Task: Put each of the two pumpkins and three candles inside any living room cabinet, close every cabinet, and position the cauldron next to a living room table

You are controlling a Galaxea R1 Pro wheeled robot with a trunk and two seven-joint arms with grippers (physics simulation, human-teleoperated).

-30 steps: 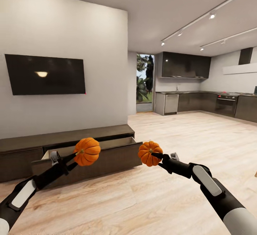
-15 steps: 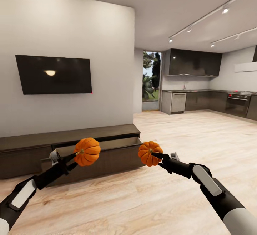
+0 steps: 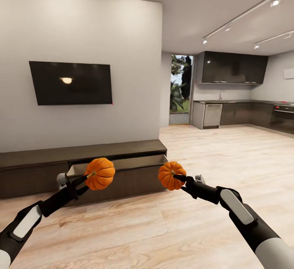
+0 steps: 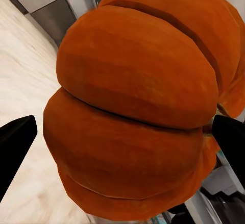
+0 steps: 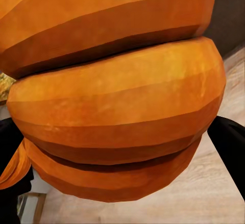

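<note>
I hold two orange ribbed pumpkins in the air, one in each hand. My left gripper (image 3: 89, 176) is shut on the left pumpkin (image 3: 100, 173), which looms large in the left wrist view (image 4: 138, 106). My right gripper (image 3: 176, 176) is shut on the right pumpkin (image 3: 171, 175), close up in the right wrist view (image 5: 117, 96). Ahead stands the long low dark-brown cabinet (image 3: 36, 159) against the wall, with its drawer (image 3: 126, 163) pulled open just behind both pumpkins. The candles, the cauldron and the grey table are out of view.
A black TV (image 3: 73, 83) hangs on the white wall above the cabinet. Light wood floor (image 3: 212, 154) stretches to the right toward a dark kitchen (image 3: 237, 97) and a glass door (image 3: 179, 89). Open floor lies between me and the cabinet.
The whole picture has slid to the right, so the camera has turned left. The cabinet now sits more centred. Both arms and their pumpkins keep the same pose.
</note>
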